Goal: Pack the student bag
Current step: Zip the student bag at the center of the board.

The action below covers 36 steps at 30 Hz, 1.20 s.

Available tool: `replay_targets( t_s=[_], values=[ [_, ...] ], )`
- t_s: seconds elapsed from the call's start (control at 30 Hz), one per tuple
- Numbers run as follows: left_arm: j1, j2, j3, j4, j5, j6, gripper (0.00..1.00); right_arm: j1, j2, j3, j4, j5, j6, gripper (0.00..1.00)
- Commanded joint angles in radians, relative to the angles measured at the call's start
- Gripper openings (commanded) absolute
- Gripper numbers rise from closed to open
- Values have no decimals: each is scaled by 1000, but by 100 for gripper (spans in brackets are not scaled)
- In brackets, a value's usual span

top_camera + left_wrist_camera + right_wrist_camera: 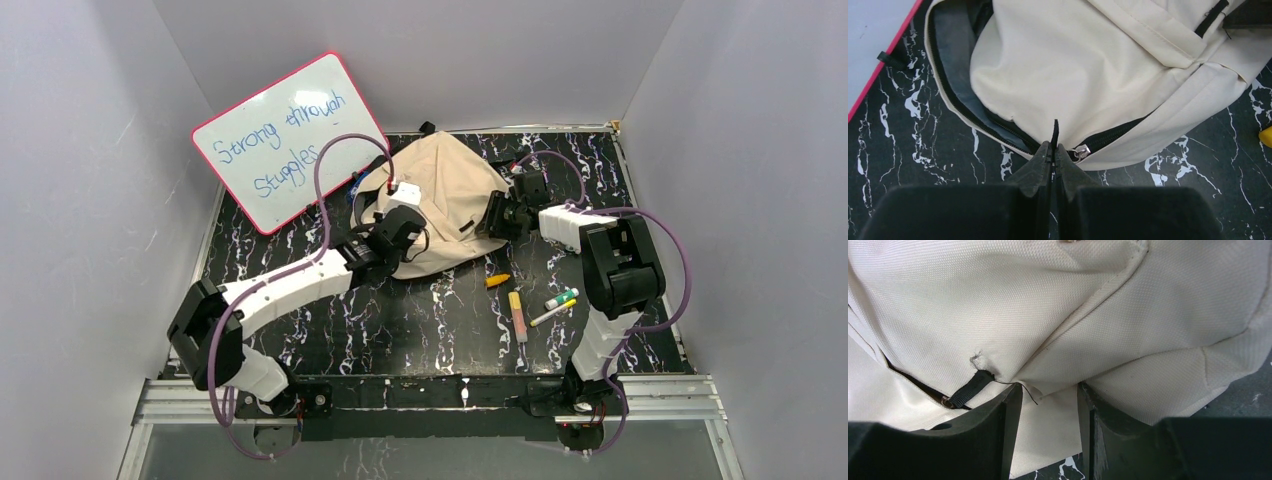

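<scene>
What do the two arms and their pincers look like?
Both the left arm and the right arm have white shells with black joint housings. A purple cable loops along each. The left pincer and right pincer are matte black, tapering to wedges.

A: Colours on the student bag [445,190]?
B: Beige cloth with a plain weave. Dark zipper line [973,120], grey lining [955,75], black zipper pull [1054,131].
A: And the surface?
B: The table [420,320] is a black marble pattern with white veins. Walls [90,150] are pale grey.
A: The board?
B: Whiteboard [285,140] is white with a pink-red frame and blue handwriting.
A: The rig?
B: Left arm [290,285] and right arm [600,340] have white shells and black joints. Cables [330,170] are purple. Left gripper [1053,147] and right gripper [1048,387] are black.
A: Loose items?
B: A yellow stub [497,280], a yellow stick [518,315] with a red end, and a white marker [562,298] with a green cap.
</scene>
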Motion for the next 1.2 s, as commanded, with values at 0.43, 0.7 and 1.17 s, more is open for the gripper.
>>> replay_targets(
  t_s=[0.43,0.7,1.17],
  values=[
    [281,-112,-61,76,-45,100,0,-29,29,15,-17,96,-47,55],
    [282,-114,-55,129,275,152,0,-5,-159,-42,151,-143,-202,56],
    [282,-165,-35,131,295,91,0,400,-351,-315,729,-318,-805,74]
  ],
)
